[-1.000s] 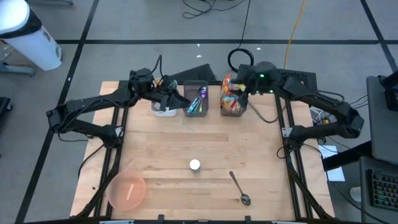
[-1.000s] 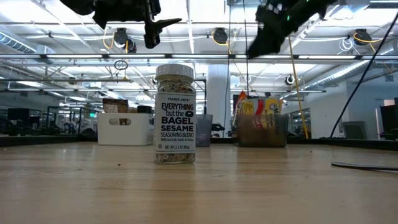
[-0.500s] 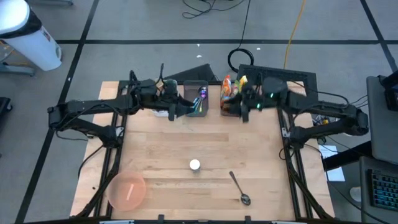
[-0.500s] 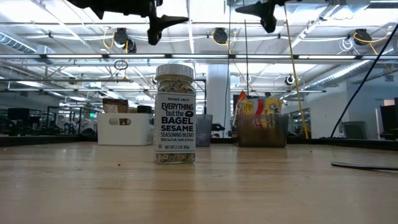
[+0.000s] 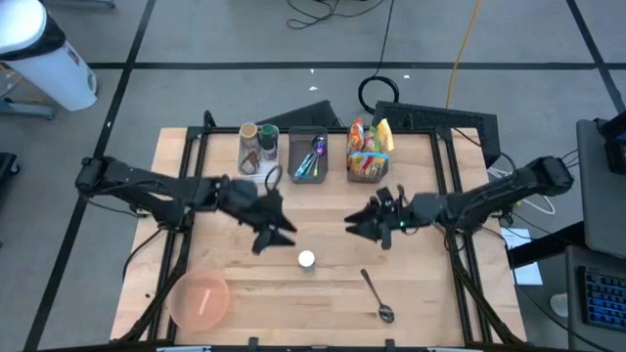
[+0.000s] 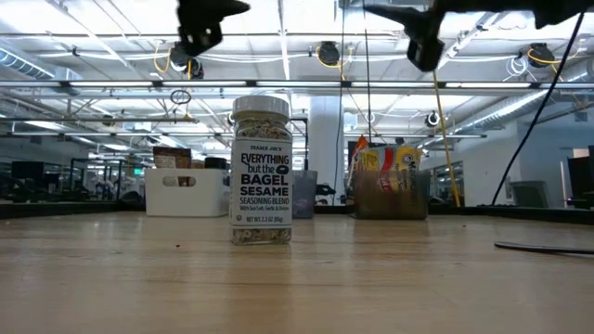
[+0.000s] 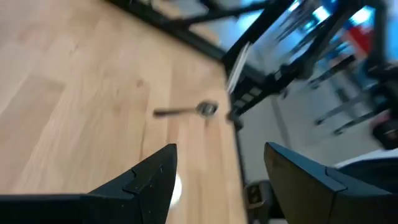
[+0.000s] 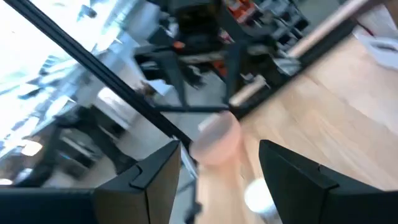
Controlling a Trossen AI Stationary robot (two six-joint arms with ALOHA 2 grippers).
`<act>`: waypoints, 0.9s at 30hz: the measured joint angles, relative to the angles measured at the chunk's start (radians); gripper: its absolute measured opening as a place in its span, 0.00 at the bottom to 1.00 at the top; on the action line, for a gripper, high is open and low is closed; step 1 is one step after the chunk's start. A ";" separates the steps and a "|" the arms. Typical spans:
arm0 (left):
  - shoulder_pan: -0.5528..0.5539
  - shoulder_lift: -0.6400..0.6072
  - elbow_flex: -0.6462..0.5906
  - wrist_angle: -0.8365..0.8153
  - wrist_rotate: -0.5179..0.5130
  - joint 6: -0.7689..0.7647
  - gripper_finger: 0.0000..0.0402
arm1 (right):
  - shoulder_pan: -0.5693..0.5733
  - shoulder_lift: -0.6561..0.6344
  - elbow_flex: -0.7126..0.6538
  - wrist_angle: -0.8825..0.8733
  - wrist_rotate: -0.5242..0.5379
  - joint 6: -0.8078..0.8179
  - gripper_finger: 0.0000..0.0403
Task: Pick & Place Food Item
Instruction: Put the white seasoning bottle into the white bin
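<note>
A seasoning jar (image 5: 307, 259) with a white lid stands upright on the wooden table; the low view shows its label (image 6: 262, 186). My left gripper (image 5: 279, 233) hovers open just left of and beyond it, above the table. My right gripper (image 5: 357, 223) hovers open to the jar's right and beyond it. Nothing sits between either pair of fingers. The left wrist view shows the open fingers (image 7: 149, 180) over bare wood, with the jar's lid (image 7: 176, 188) beside one finger. The right wrist view shows the lid (image 8: 258, 196) below its open fingers (image 8: 155, 177).
A pink bowl (image 5: 201, 298) sits at the near left corner and a metal spoon (image 5: 375, 295) lies near the front, right of the jar. Along the far edge stand a white bin (image 5: 259, 152), a grey bin (image 5: 308, 154) and a bin of snack packets (image 5: 367, 156).
Both grippers have swung away from the far bins toward the table's near edge and the jar, the left one sinking a little. The right gripper has also rolled and tipped up to about level. Both stay open; the jar has not moved.
</note>
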 joint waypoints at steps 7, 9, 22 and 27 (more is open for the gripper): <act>-0.203 0.003 0.000 -0.069 -0.311 -0.001 0.62 | 0.094 0.130 -0.006 0.027 0.084 -0.007 0.52; -0.233 0.003 0.000 -0.068 -0.369 0.000 0.62 | 0.098 0.177 -0.006 0.067 0.084 -0.008 0.52; -0.231 0.062 0.147 -0.297 -0.419 0.084 0.62 | 0.045 0.281 -0.006 0.237 0.081 -0.176 0.52; -0.207 0.221 0.358 -0.525 -0.406 0.205 0.62 | 0.017 0.281 -0.005 0.235 0.078 -0.214 0.52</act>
